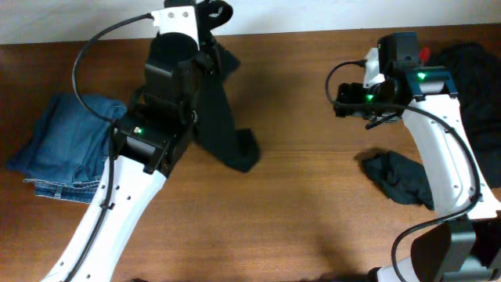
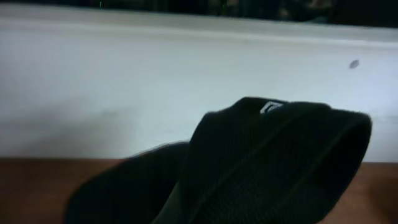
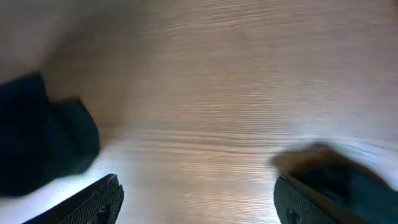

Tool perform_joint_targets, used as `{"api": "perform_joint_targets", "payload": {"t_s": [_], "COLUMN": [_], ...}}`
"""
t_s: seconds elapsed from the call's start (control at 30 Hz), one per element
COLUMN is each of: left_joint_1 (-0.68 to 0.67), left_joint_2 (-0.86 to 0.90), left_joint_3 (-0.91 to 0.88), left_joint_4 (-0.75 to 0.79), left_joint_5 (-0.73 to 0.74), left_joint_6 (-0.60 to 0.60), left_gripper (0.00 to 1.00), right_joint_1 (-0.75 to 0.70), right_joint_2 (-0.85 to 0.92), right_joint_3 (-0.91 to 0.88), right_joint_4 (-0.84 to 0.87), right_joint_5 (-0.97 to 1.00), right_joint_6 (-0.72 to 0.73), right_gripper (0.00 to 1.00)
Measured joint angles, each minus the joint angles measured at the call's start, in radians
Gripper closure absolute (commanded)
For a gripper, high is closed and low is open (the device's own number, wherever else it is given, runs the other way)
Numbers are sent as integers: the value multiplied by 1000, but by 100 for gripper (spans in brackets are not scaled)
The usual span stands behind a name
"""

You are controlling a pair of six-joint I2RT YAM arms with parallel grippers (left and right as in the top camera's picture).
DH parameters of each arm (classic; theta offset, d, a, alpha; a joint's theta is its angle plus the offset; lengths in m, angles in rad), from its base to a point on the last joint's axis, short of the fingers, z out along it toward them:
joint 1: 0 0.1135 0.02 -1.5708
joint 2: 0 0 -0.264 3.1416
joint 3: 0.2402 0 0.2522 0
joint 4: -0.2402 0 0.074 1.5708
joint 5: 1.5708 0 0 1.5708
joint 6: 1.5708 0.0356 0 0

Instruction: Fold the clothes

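Observation:
My left gripper (image 1: 205,17) is at the back edge of the table, shut on a black garment (image 1: 223,117) that hangs from it above the tabletop. In the left wrist view the black fabric (image 2: 261,168) covers the jaws, and a small white label shows on it. My right gripper (image 1: 344,98) is open and empty above bare wood, its fingers wide apart in the right wrist view (image 3: 199,202). A small crumpled black garment (image 1: 399,178) lies on the table below the right arm. Black fabric (image 3: 37,140) shows at the left of the right wrist view.
Folded blue denim jeans (image 1: 66,145) lie at the table's left. A dark pile of fabric (image 1: 479,74) sits at the far right. A white wall (image 2: 155,81) runs behind the wooden table (image 1: 305,219).

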State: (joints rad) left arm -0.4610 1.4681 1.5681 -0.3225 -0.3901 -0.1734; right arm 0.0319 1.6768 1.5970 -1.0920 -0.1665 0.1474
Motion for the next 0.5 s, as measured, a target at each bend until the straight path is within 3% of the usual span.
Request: {"api": "perform_joint_targets", "payload": {"t_s": [0.3,0.5], "left_joint_1": [-75,-75], "left_joint_2": [0,0], "left_joint_3": [37,51], "left_joint_4": [203,312], "left_joint_5": [-23,-63], "left_joint_6": [127,230], "left_gripper": [100,100], "right_joint_1": [206,362], "right_joint_2": [0,0], "right_joint_3": [-48,-131], "right_joint_4": [10,114], "right_joint_5": [-113,-130], "right_joint_6": [-180,-235], "right_gripper": [20,23]}}
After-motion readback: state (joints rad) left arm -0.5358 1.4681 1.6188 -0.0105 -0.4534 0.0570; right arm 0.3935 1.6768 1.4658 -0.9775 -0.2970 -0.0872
